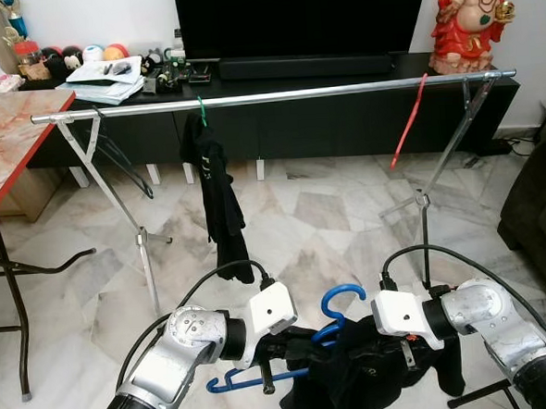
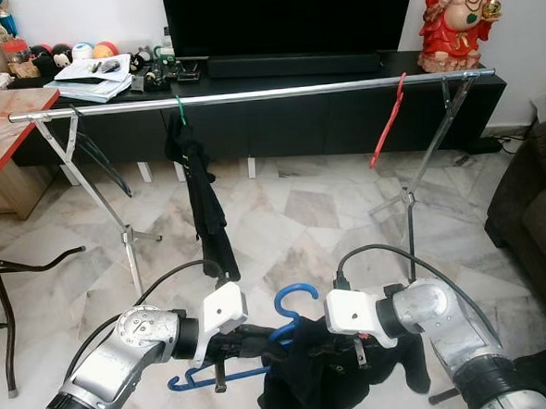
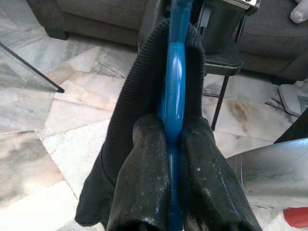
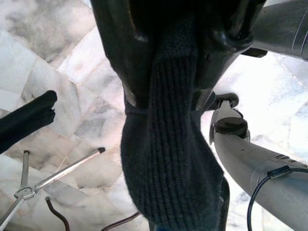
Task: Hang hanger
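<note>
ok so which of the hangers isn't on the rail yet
The blue hanger, carrying a black garment and clamped in the left pincer. The green hanger and red hanger hang on the rail.

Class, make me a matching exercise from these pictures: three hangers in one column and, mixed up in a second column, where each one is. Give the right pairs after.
Things:
1. blue hanger
2. green hanger
3. red hanger

Places:
A. on the rail, empty, near the statue
B. on the rail, carrying a dark garment
C. low between the left gripper and right gripper, with a black garment

Pairs: 1-C, 2-B, 3-A
</note>
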`<state>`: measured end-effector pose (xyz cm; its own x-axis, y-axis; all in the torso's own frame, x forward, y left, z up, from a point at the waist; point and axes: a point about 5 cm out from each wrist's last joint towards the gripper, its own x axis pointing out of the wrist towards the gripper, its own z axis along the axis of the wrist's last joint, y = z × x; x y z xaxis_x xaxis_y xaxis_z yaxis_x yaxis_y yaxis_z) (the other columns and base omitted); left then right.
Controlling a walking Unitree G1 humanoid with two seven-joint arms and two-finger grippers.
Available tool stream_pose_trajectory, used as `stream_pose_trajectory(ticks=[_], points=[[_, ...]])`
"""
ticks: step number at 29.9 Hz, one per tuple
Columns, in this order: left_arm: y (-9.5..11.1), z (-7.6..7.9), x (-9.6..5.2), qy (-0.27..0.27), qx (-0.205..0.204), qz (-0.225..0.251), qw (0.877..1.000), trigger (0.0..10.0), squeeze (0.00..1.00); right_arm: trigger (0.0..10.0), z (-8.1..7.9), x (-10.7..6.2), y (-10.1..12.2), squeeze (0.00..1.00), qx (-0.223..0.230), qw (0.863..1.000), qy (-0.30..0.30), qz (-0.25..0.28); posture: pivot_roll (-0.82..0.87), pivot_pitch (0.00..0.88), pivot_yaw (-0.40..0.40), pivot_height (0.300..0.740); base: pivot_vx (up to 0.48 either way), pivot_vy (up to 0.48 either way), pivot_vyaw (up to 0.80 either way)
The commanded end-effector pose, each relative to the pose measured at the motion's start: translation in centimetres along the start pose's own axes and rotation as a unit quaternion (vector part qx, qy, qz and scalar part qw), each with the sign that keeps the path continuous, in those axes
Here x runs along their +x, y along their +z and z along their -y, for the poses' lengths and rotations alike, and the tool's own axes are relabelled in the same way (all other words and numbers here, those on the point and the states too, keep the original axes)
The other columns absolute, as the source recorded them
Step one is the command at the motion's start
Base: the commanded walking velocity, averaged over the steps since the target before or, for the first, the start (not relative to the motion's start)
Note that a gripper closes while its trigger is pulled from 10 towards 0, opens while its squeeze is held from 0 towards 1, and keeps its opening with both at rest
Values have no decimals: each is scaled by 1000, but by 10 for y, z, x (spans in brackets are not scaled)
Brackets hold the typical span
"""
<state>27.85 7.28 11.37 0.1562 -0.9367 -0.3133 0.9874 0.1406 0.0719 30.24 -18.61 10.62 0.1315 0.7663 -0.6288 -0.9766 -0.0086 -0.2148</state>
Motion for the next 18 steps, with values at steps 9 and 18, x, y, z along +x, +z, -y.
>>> stream_pose_trajectory(ticks=[9, 18], points=[[31, -8, -1, 7, 62, 41, 997, 10000, 0, 0, -9, 10, -3, 0, 9, 1000, 29, 3, -95, 84, -7, 740, 0, 0, 0], [29, -9, 0, 11, 57, 39, 998, 10000, 0, 0, -11, 10, -4, 0, 9, 999, 32, 1, -99, 78, -6, 740, 0, 0, 0]])
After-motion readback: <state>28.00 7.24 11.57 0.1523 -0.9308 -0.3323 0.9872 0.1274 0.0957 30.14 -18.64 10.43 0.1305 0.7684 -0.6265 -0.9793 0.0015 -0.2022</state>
